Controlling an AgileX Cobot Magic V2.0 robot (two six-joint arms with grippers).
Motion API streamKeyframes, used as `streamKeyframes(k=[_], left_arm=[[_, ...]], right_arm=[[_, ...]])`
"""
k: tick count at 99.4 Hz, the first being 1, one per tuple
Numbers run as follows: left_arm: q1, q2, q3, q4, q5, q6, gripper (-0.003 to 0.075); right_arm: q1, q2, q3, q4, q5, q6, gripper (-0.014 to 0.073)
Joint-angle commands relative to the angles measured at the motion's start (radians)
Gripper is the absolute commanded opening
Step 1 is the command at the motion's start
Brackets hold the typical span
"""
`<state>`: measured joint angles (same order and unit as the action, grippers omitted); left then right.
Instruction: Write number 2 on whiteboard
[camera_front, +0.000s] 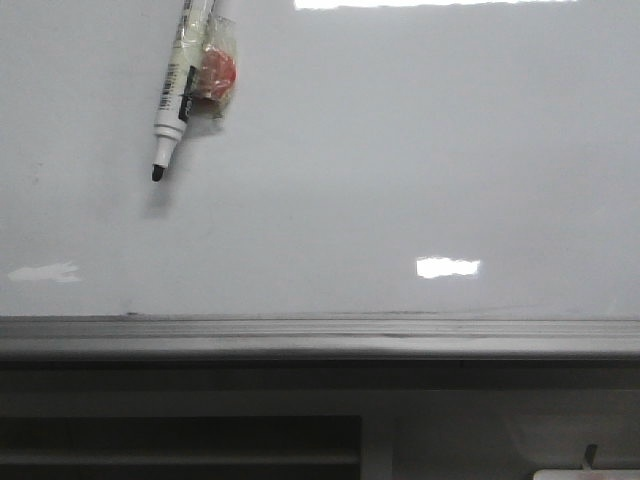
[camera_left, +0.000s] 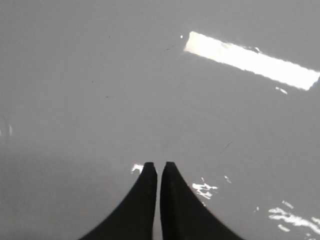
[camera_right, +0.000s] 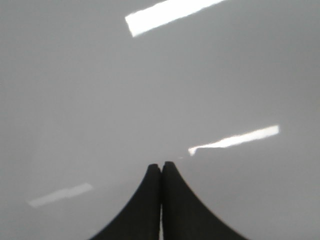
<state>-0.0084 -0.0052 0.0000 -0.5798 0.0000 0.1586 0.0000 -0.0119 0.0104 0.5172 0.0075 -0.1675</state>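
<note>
The whiteboard fills most of the front view, glossy and bare, with no number 2 on it. A white marker pen with its black tip pointing down lies against the board at the upper left, its top cut off by the frame edge. Neither gripper shows in the front view. My left gripper is shut and empty, with only a hairline slit between the black fingers, over the grey board surface. My right gripper is shut and empty over the board.
A red object in clear wrapping sits beside the marker. A grey metal ledge runs along the board's lower edge, with a dark frame below it. Bright light reflections lie on the board.
</note>
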Motion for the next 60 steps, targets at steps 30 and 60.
streamKeyframes(k=[30, 60], left_arm=[[0.002, 0.07, -0.23, -0.051, 0.231, 0.003, -0.002], [-0.199, 0.31, -0.45, -0.039, 0.345, 0.183, -0.0019]], right_arm=[[-0.006, 0.132, -0.217, 0.022, 0.253, -0.046, -0.0047], [0.033, 0.424, -0.437, -0.03, 0.436, -0.093, -0.0036]])
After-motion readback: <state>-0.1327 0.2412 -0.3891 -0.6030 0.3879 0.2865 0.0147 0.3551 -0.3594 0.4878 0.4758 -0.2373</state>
